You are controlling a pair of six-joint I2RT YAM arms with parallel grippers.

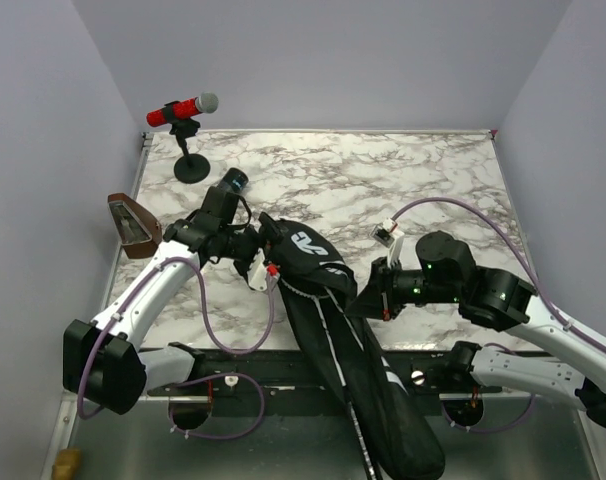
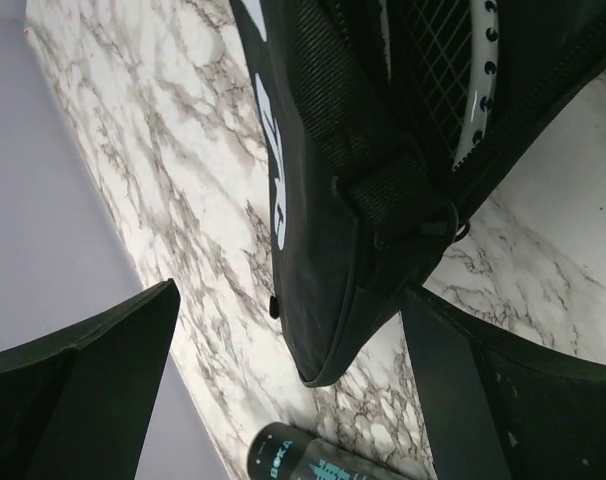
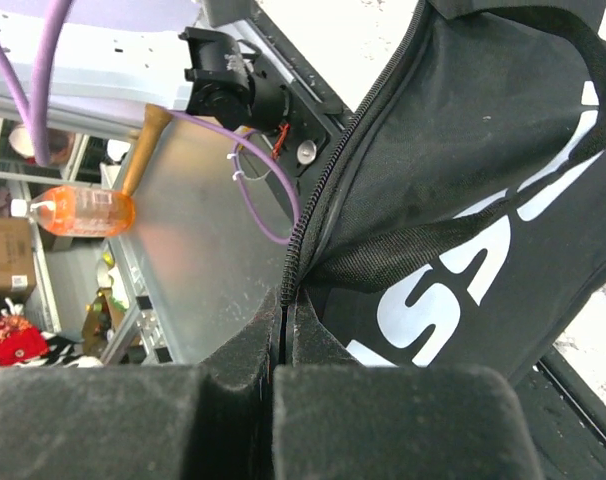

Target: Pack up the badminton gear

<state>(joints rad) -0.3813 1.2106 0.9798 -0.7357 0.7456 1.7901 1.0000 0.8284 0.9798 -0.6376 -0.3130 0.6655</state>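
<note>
Black bag (image 1: pixel 328 300) with white letters. White tabletop (image 1: pixel 383 180) with grey-brown wavy streaks. Red mic (image 1: pixel 178 110) with a grey head on a black stand (image 1: pixel 191 168). Brown wedge (image 1: pixel 133 225). Purple cables (image 3: pixel 51 70). White racket (image 2: pixel 480 70) with light strings. Black tube (image 2: pixel 303 460), teal print.

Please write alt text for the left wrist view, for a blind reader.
A black racket bag with white lettering lies on a marble table, its end framed by the open jaws of the left gripper. A racket shows through the bag's opening, and the end of a black tube sits at the bottom.
</note>
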